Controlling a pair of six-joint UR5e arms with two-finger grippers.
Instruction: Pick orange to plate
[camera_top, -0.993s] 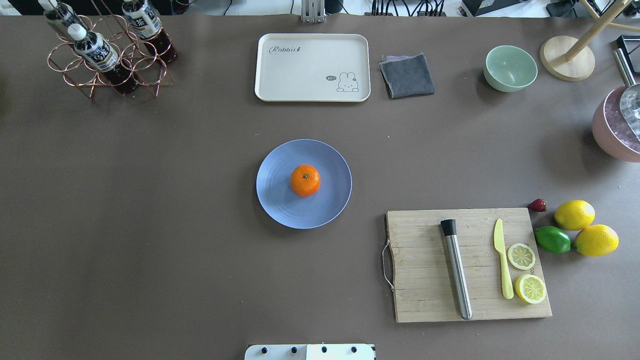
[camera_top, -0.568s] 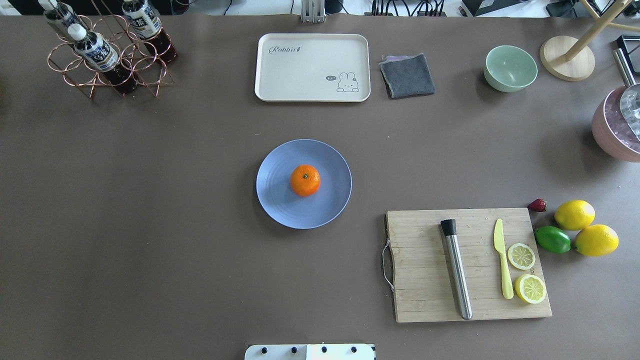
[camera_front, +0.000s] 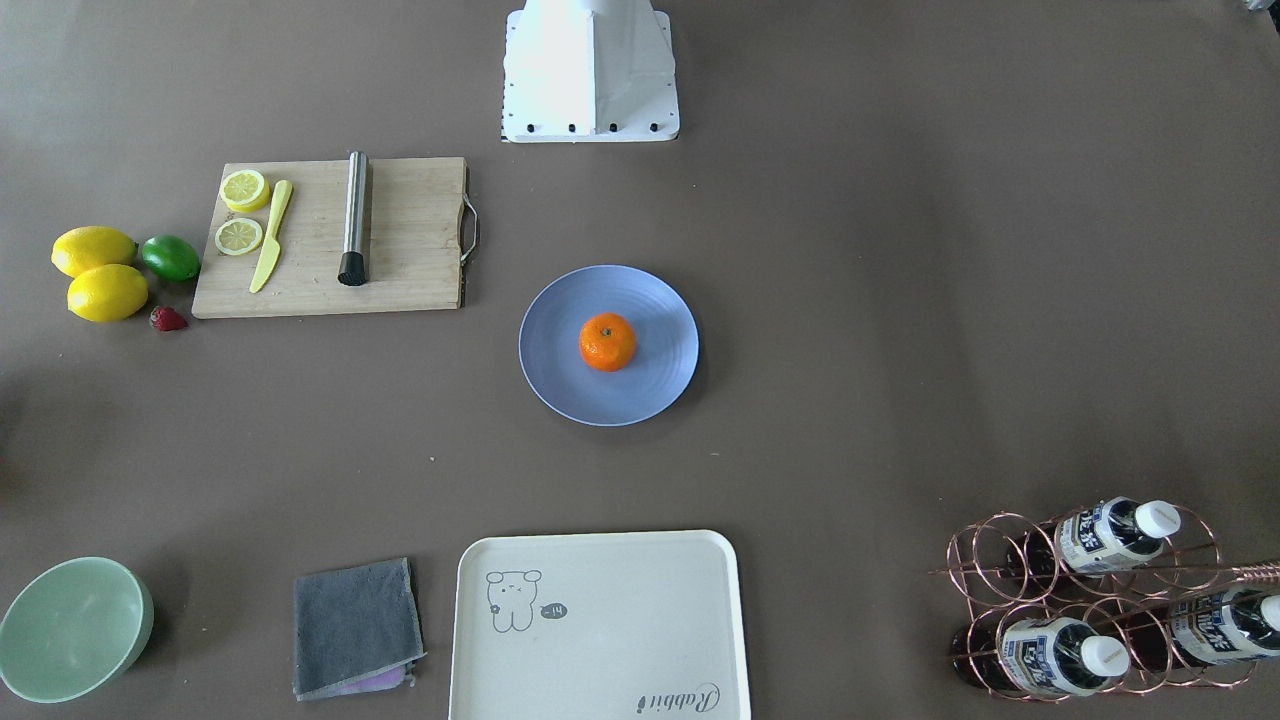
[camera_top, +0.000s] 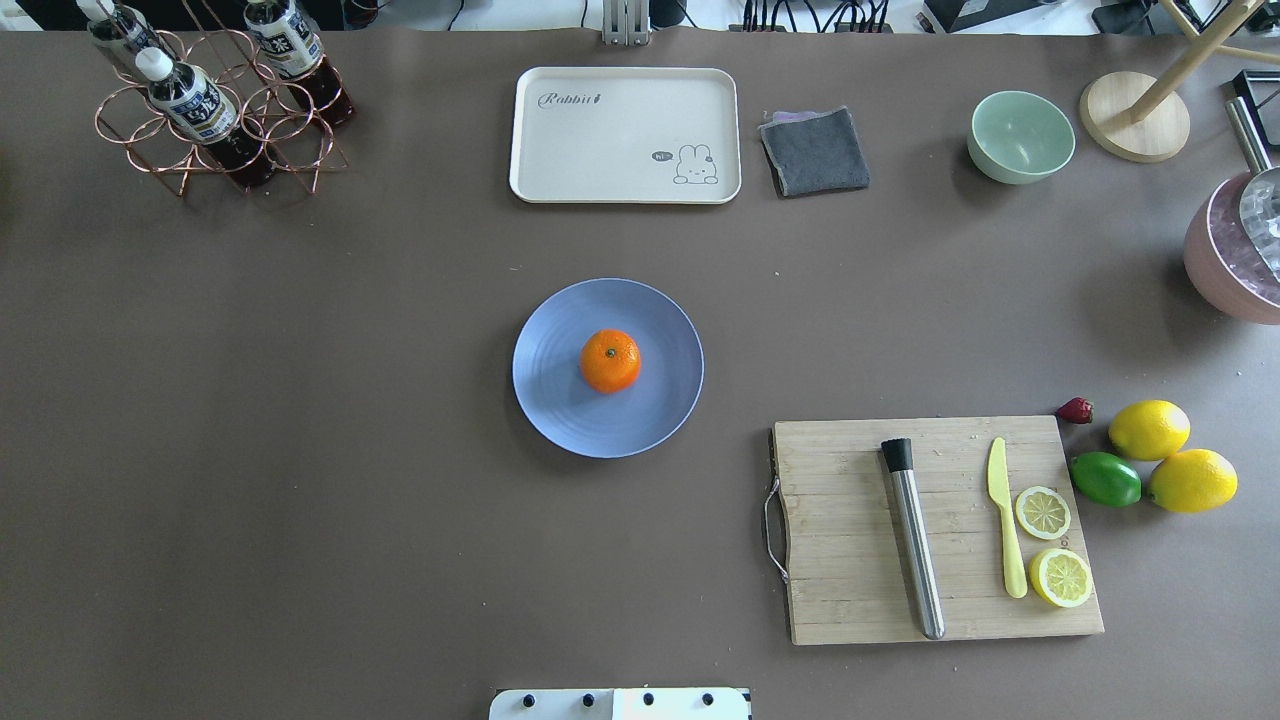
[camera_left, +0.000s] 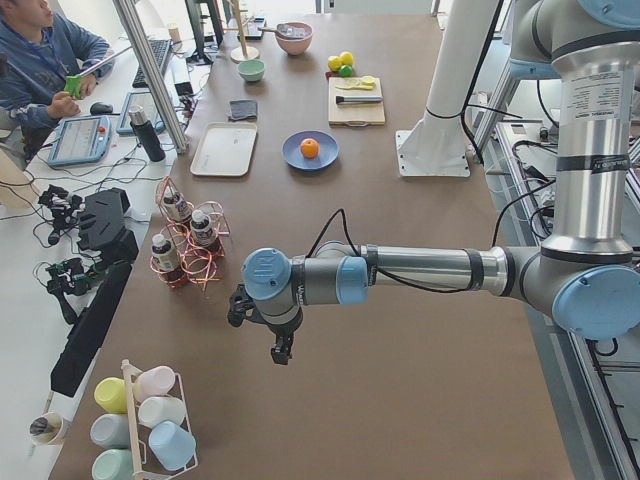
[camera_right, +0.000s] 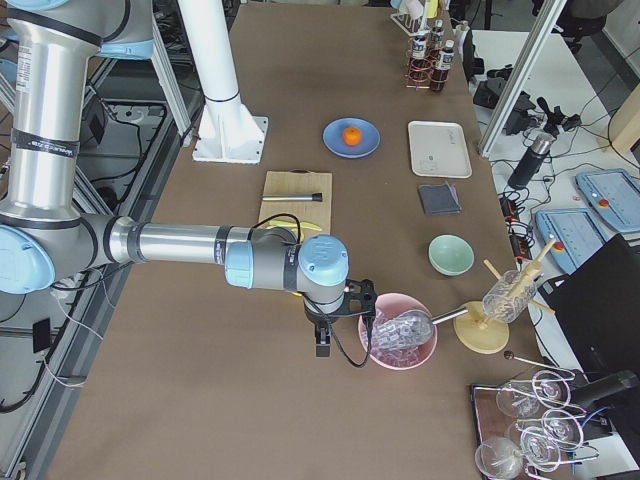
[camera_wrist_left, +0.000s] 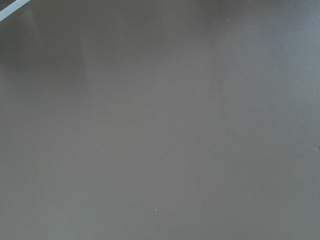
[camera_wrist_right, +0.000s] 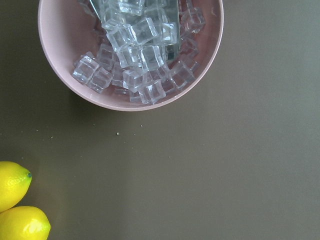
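Orange: the orange (camera_top: 610, 360) sits at the middle of the plate (camera_top: 560, 405), centre of the overhead view, stem dimple up, with nothing touching it.
Why there: the fruit lies free on its target, so the task looks complete.
Orange's form: round, slightly flattened, with a bright peel. It would probably roll easily on a flat base.
Plate: round, flat and blue-lavender, matte with faint concentric rings, much wider than the fruit.
Left end effector: the left end effector (camera_left: 281, 350) shows only in the left side view, lower centre. It hangs over bare surface (camera_top: 300, 400), well apart from the plate. I cannot tell whether its fingers are spread or pressed together.
Right end effector: the right end effector (camera_right: 322, 342) shows only in the right side view, lower centre. It is just beside a pink bowl (camera_wrist_right: 56, 35) of clear ice cubes, and its state cannot be told either.
Why the arms are there: both are held out toward opposite ends of the surface, away from the plate, which suggests they are parked.
Surface: matte brown and smooth.
Around: a cream rectangular tray (camera_top: 620, 130) is at upper centre. A wooden board (camera_top: 850, 560) is at lower right, with glossy lemons (camera_top: 1149, 429) beside it.
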